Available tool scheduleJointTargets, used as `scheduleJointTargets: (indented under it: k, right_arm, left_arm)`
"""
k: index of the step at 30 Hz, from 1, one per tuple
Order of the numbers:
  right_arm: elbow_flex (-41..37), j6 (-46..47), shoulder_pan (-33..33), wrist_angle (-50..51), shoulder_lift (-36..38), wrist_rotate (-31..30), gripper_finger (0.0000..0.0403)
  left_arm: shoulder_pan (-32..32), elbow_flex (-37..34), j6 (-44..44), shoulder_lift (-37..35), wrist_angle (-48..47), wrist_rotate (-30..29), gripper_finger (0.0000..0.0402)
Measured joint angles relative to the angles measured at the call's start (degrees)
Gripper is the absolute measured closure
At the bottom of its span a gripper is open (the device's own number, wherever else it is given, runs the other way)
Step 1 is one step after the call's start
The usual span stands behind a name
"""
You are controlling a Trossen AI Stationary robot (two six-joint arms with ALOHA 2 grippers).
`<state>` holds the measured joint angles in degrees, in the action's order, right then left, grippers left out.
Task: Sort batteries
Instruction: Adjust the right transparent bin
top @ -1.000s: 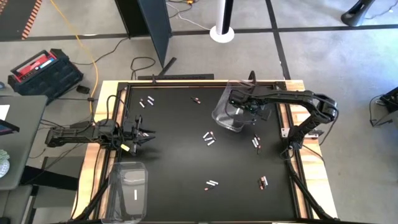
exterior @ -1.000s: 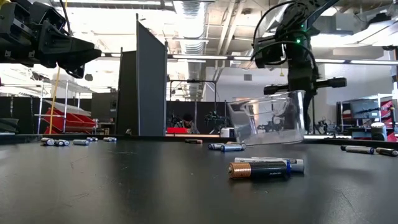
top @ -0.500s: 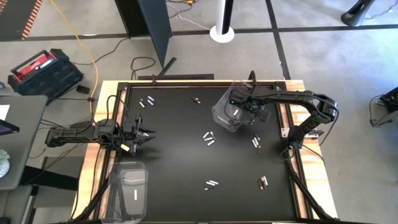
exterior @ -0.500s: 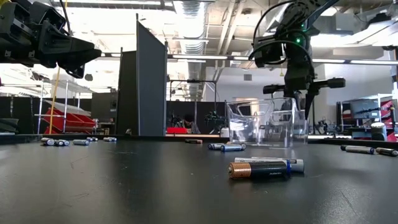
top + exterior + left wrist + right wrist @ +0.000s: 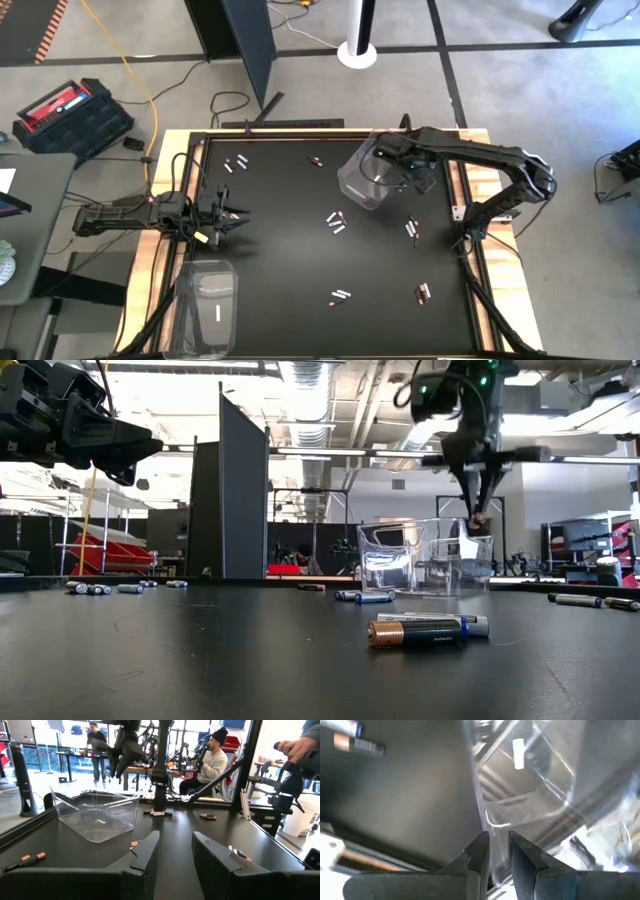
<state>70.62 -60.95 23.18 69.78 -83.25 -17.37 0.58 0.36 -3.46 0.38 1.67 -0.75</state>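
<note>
Batteries lie scattered on the black table [image 5: 280, 250]: a group at the far left [image 5: 235, 162], a group mid-table [image 5: 335, 222], others near the right edge [image 5: 412, 230] and the near side [image 5: 340, 296]. A clear bin [image 5: 372, 178] stands flat on its bottom at the far right, with a white label on it. My right gripper [image 5: 478, 520] points down just above the bin's right rim [image 5: 472, 540], open, and appears to touch nothing. My left gripper [image 5: 176, 840] waits open and level at the table's left.
A second clear bin [image 5: 205, 320] with a white label sits at the near left corner. Two batteries [image 5: 430, 628] lie in front of the low camera. A dark panel [image 5: 250, 40] stands beyond the far edge. People sit and stand in the room beyond the table.
The far-right bin, tilted a second ago with my right gripper on its wall, has come down flat on the table. My right gripper has let go of it, risen above its rim and rolled about its own axis.
</note>
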Motion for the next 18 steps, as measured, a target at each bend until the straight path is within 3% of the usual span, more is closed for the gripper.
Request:
scheduleJointTargets:
  k: [2, 7, 11, 14, 18]
  right_arm:
    - [0.0, 13.5, 0.0, -0.6, 1.5, 0.1, 0.0315]
    - [0.0, 64.0, 1.6, -1.1, 3.6, 0.0, 0.0315]
    - [-0.6, 95.3, 2.9, 1.2, 4.7, 0.0, 0.0315]
    - [-1.7, 113.9, 3.1, 1.2, 4.9, 0.0, 0.0315]
    - [-2.5, 128.3, 1.8, 0.7, 4.0, 0.0, 0.0315]
  left_arm:
    - [0.0, 0.0, 0.0, 0.0, 0.0, 0.0, 0.029]
    - [0.0, 0.0, 0.0, 0.0, 0.0, 0.0, 0.029]
    - [0.0, 0.0, 0.0, 0.0, 0.0, 0.0, 0.029]
    - [0.0, 0.0, 0.0, 0.0, 0.0, 0.0, 0.029]
    - [0.0, 0.0, 0.0, 0.0, 0.0, 0.0, 0.029]
